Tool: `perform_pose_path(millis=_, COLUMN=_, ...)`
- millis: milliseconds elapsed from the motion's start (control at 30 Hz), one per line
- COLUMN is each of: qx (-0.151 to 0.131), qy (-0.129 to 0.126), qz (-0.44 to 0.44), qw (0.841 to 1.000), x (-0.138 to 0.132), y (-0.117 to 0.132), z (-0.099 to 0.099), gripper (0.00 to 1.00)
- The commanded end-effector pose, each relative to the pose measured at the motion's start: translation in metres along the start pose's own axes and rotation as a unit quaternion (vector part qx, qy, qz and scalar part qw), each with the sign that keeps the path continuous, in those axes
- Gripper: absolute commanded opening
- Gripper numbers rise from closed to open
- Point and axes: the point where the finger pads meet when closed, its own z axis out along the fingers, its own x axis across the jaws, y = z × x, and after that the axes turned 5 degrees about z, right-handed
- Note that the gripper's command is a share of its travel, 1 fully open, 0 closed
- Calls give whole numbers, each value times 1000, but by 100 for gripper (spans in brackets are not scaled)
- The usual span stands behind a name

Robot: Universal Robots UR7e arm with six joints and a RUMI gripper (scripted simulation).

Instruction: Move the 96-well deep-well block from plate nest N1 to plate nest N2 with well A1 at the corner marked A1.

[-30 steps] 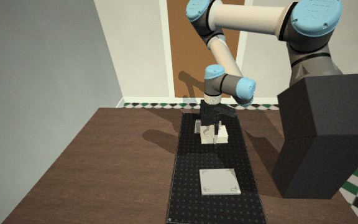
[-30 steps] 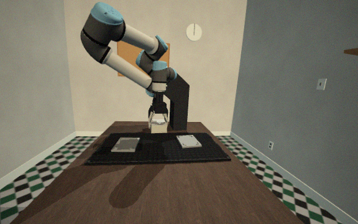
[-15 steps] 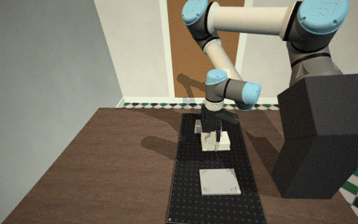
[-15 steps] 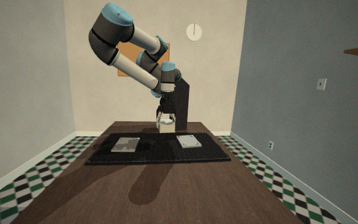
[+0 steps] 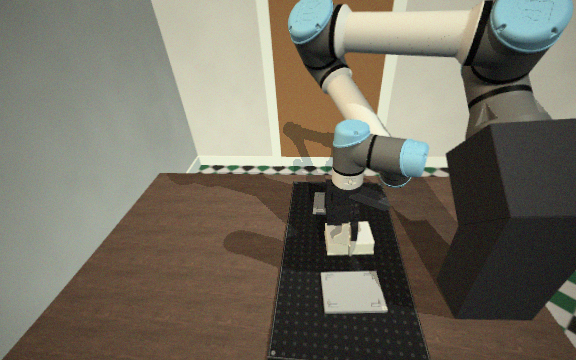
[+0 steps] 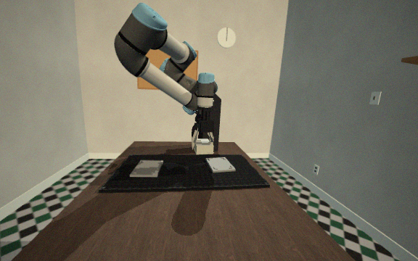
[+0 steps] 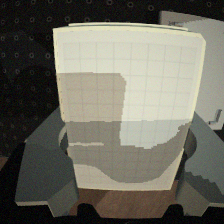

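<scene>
The cream 96-well deep-well block [image 5: 346,246] hangs in the air over the black mat, between the two nests. My gripper [image 5: 347,241] is shut on its two long sides and points straight down. In the wrist view the block [image 7: 125,105] fills the middle, its well grid faint and partly in shadow, with my grey fingers on either side. Nest N2 [image 5: 353,292] is the bare grey plate nearer the top view, just ahead of the block. Nest N1 [image 5: 319,202] is bare and mostly hidden behind my wrist. In the exterior view the block [image 6: 203,146] hangs above and behind N2 [image 6: 220,164], with N1 [image 6: 146,168] to the left.
The black perforated mat [image 5: 345,280] lies on a brown table. The arm's dark pedestal [image 5: 523,215] stands at the right of the mat. A grey nest plate edge [image 7: 192,25] shows behind the block in the wrist view.
</scene>
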Motion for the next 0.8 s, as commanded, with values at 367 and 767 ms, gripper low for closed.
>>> perform_pose_path(millis=367, qx=0, qy=0, qz=0, qw=1000, x=43, y=-3, z=0, gripper=0)
perform_pose_path(millis=767, qx=0, qy=0, qz=0, qw=1000, x=77, y=-6, z=0, gripper=0)
